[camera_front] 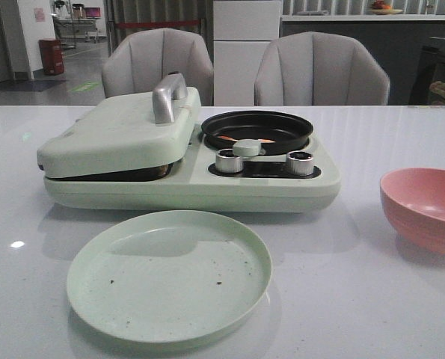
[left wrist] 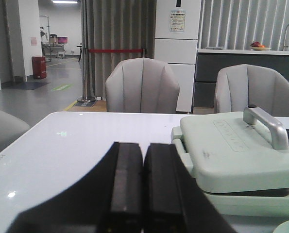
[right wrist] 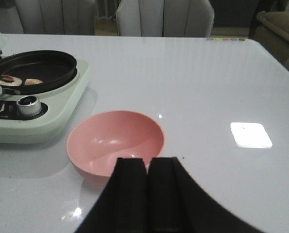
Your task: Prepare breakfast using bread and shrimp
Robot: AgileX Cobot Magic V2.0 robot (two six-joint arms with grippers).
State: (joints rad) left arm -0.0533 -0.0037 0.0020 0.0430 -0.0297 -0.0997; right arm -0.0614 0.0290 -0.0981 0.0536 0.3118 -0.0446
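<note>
Small orange-pink shrimp [camera_front: 246,139] lie in the black round pan [camera_front: 256,129] on the pale green cooker [camera_front: 200,179]; they also show in the right wrist view [right wrist: 19,81]. The cooker's sandwich lid [camera_front: 117,131] with its metal handle [camera_front: 167,96] is down; the bread is hidden or out of view. My left gripper [left wrist: 143,150] is shut and empty, beside the lid [left wrist: 236,150]. My right gripper [right wrist: 146,162] is shut and empty, just in front of the empty pink bowl [right wrist: 115,141]. Neither gripper shows in the front view.
An empty pale green plate [camera_front: 169,273] with a few crumbs lies in front of the cooker. The pink bowl [camera_front: 424,208] stands at the right. Two silver knobs [camera_front: 229,160] sit on the cooker's front. Two grey chairs [camera_front: 321,71] stand behind the table.
</note>
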